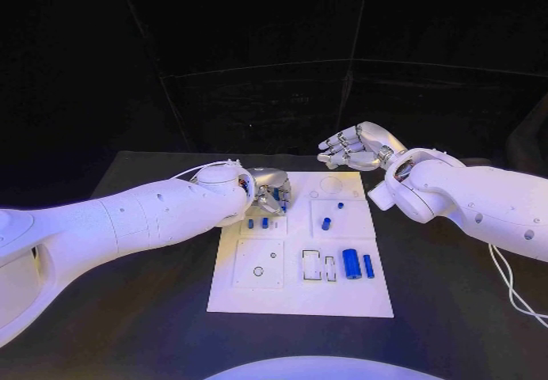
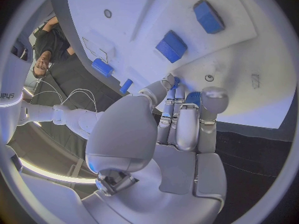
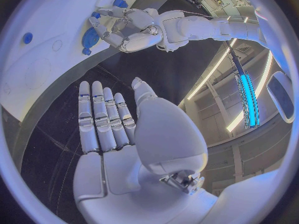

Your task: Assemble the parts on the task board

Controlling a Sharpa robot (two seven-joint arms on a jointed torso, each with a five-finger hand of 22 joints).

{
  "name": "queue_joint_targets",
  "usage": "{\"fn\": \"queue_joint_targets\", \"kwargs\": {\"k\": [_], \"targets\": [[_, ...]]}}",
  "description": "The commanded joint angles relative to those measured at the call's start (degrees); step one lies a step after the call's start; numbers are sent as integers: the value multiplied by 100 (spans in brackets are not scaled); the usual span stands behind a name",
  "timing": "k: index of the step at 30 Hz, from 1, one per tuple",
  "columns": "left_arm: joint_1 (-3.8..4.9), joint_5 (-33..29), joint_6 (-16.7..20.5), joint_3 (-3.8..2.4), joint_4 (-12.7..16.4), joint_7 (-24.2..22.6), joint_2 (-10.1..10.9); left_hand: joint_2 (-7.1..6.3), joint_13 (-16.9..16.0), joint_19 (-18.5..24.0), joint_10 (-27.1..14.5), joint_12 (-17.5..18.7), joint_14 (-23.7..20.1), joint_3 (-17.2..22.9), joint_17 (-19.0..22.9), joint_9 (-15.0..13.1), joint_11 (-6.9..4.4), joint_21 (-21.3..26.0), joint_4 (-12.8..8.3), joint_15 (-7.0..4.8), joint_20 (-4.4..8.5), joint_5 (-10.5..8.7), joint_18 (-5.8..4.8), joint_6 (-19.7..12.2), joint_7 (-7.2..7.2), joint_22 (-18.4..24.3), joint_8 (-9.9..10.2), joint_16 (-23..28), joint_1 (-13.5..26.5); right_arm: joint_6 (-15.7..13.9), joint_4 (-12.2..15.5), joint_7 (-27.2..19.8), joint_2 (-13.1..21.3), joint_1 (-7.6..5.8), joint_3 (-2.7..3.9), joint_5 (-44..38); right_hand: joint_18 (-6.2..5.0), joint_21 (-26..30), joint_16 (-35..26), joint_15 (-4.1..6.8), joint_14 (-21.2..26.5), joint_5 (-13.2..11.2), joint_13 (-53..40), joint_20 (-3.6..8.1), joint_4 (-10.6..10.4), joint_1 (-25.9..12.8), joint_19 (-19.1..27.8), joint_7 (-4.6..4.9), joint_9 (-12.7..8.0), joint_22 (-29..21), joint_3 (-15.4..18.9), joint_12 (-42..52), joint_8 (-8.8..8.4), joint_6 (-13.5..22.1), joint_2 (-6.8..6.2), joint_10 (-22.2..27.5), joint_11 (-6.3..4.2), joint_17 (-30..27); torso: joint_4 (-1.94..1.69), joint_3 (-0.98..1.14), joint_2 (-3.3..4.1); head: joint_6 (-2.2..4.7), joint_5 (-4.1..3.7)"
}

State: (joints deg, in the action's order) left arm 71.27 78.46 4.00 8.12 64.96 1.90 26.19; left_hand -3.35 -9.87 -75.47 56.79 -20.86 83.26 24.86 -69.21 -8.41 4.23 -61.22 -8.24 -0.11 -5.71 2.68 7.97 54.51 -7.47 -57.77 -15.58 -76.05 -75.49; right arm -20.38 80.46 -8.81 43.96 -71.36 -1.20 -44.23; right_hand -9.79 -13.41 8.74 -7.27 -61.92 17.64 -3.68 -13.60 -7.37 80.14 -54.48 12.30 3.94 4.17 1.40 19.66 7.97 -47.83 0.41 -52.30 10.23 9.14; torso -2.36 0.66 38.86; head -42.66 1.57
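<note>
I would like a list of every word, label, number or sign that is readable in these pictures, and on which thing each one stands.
"sha...": the start of a dark word on the white arm, cut off at the edge of the left wrist view; the whole word cannot be read.
Task board: outlines and holes, no text.
Blue parts: no marks that can be read.
Left hand and right hand: no text readable.

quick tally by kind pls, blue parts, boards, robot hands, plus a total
blue parts: 7 in the head view, one partly hidden at the left hand
task board: 1
hands: 2, counting the right hand
total: 10
</note>
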Motion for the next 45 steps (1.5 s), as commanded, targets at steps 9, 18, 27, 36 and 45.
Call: {"fn": "queue_joint_targets", "kwargs": {"k": [9, 18, 27, 36, 45], "targets": [[-22, -21, -93, 15, -89, 6, -52, 161, 54, -69, 221, -25, 32, 215, -12, 46, -3, -147, -127, -27, 24, 4, -115, 167, -35, -173, 85, -60, -214, 37, 0, -43, -17, -11, 3, -9, -69, 29, -20, -18, 20, 19, 6, -3, 27, 1, -37, 149, 3, -5, -14, 28, 38, 38, 41, 44, 10, -5, 3, 0, 2, -16, 5], [-25, -94, 203, 11, 30, -204, 31, 181, 90, -82, 252, 10, 53, 276, -46, 73, 15, -201, -159, -19, 21, 5, -125, 198, -58, -235, 132, -100, -245, 35, 2, -52, -16, -11, 3, -9, -69, 37, -20, -19, 22, 21, 6, -4, 22, -6, -39, 150, 3, -8, -15, 31, 40, 40, 49, 48, 11, -11, 0, -5, -3, -2, -9], [-17, -288, 536, -33, 333, -395, 247, 162, 159, -86, 260, 96, 62, 350, -34, 116, 41, -237, -171, 2, 3, 9, -129, 215, -80, -276, 212, -118, -215, 35, -2, -57, -13, -10, 3, -9, -69, 37, -20, -19, 22, 21, 6, -4, 22, -6, -39, 150, 3, -8, -15, 31, 40, 40, 49, 48, 11, -11, -4, -1, -4, 20, -31], [-17, -384, 799, -146, 512, -502, 427, 149, 194, -89, 277, 136, 68, 396, -35, 136, 48, -256, -186, 10, -5, 10, -129, 235, -87, -301, 250, -131, -212, 35, -4, -65, -9, -10, 3, -9, -69, 37, -20, -19, 22, 21, 6, -4, 22, -6, -39, 150, 3, -8, -15, 31, 40, 40, 49, 48, 11, -11, -2, 1, -2, 42, -20], [-19, -399, 744, -311, 776, -505, 752, 136, 220, -92, 298, 163, 74, 426, -38, 148, 53, -274, -194, 14, -10, 10, -131, 261, -93, -322, 273, -143, -204, 38, -3, -66, 5, -9, 3, -9, -69, 37, -20, -19, 22, 21, 6, -4, 22, -6, -39, 150, 3, -8, -15, 31, 40, 40, 49, 48, 11, -11, -2, 3, -4, 42, -20]]}}
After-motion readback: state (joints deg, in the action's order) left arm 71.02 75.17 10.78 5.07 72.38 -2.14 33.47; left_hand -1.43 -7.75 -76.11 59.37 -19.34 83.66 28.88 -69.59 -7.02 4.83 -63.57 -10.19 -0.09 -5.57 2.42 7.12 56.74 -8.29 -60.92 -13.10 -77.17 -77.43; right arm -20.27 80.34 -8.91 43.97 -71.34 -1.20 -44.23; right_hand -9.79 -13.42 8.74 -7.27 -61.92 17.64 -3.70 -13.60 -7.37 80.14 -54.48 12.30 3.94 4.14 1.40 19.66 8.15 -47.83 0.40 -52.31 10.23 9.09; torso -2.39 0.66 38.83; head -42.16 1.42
